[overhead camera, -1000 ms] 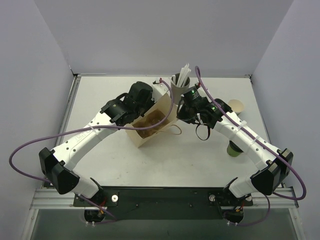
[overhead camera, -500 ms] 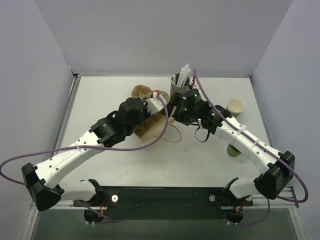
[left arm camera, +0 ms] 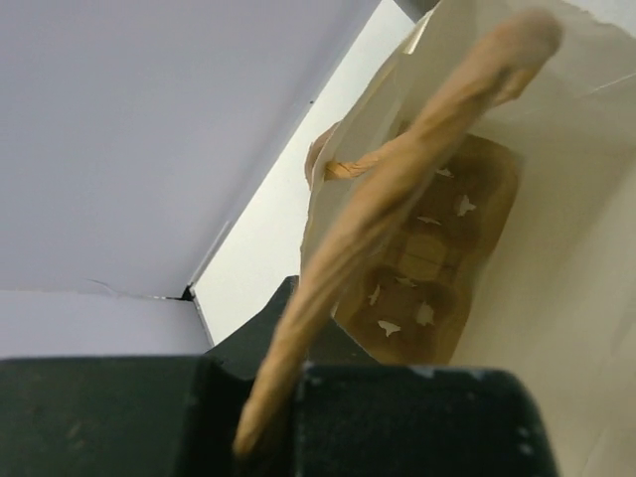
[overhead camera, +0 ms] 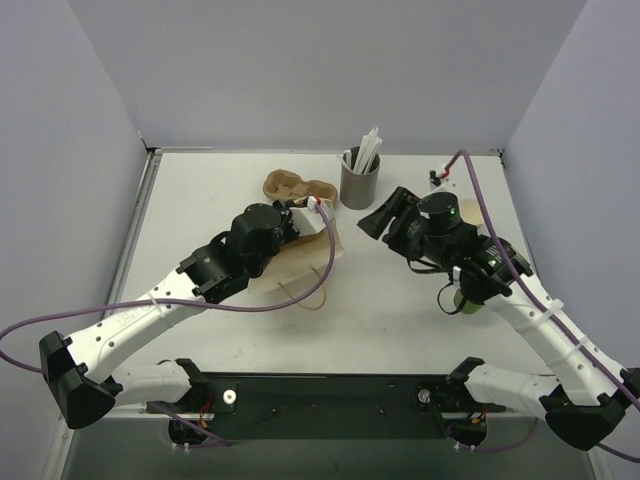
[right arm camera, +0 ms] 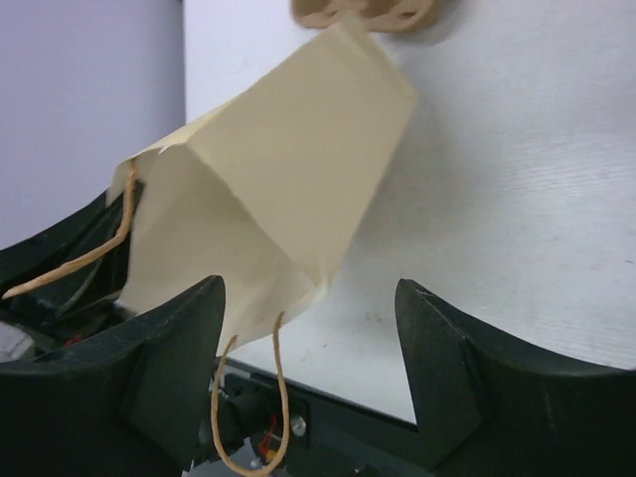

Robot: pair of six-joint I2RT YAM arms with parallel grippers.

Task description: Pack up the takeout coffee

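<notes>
A cream paper bag (overhead camera: 300, 258) is held up, tilted, over mid-table, its loose handle (overhead camera: 312, 285) pointing toward me. My left gripper (overhead camera: 306, 214) is shut on the bag's other twisted paper handle (left arm camera: 397, 189), pinched between the black fingers (left arm camera: 417, 417). My right gripper (overhead camera: 386, 216) hangs open to the bag's right, not touching it; the bag (right arm camera: 268, 189) fills the space ahead of its fingers (right arm camera: 174, 338). A dark green cup (overhead camera: 463, 299) peeks out from under my right forearm. Another cup's pale top shows behind my right gripper.
A brown cardboard cup carrier (overhead camera: 297, 186) lies just behind the bag, also seen as the carrier (left arm camera: 437, 263) and the carrier (right arm camera: 363, 12). A grey cup of white straws (overhead camera: 360, 183) stands at the back centre. Walls close in the table on three sides.
My right gripper opened, let go of the bag and drew back to the right. The left arm swung, the bag tipped toward me, and the cardboard carrier now shows behind it.
</notes>
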